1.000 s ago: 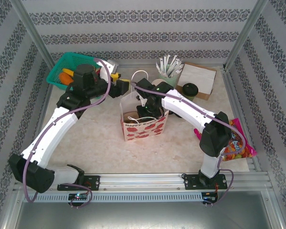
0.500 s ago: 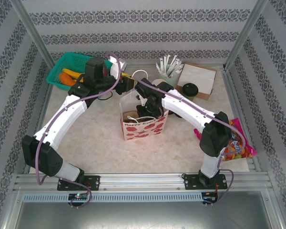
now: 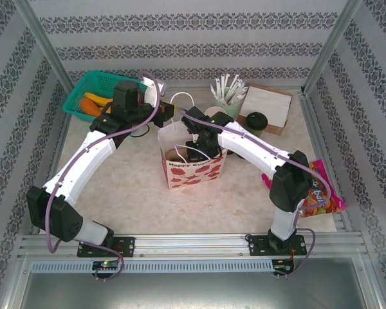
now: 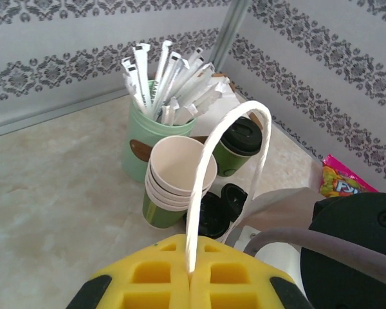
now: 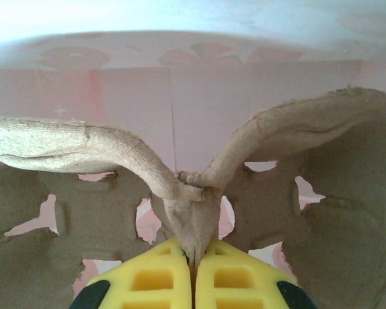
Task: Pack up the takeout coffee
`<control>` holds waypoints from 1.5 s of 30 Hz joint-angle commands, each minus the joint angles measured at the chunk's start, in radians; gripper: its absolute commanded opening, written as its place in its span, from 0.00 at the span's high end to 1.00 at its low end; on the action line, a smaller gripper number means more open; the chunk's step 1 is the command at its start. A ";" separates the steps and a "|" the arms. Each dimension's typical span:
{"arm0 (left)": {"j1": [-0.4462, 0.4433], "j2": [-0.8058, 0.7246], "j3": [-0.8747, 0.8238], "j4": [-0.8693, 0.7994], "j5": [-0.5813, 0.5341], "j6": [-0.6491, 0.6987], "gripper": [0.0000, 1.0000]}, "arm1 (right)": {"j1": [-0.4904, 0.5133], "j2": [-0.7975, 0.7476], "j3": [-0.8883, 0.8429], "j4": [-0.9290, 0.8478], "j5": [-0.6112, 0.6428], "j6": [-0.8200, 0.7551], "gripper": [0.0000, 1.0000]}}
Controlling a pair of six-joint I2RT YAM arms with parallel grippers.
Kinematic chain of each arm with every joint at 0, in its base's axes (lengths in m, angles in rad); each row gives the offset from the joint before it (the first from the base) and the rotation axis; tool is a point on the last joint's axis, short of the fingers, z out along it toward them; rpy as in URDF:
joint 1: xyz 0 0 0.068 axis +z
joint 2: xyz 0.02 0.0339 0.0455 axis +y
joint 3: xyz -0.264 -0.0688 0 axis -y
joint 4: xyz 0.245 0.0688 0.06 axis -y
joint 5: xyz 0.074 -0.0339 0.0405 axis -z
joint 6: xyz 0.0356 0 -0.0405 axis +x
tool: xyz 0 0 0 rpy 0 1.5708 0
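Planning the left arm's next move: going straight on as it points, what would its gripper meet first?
Probably the stack of lidless paper cups, just beyond the bag handle the left gripper pinches; depth is unclear.

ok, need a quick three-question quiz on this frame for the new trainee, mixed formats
1. True or false: the left gripper is shut on the white handle of the paper bag.
2. What is the right gripper pinching? A) a pulp cup carrier B) a loose black lid C) a napkin
3. Where does the lidded coffee cup stand?

Key: 1 true. 2 A. 3 On the table, outside the bag, close to the mint-green stick holder.
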 commanded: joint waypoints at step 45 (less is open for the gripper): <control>0.012 0.099 0.158 -0.180 -0.069 -0.198 1.00 | 0.010 0.145 -0.035 0.050 0.028 -0.104 0.67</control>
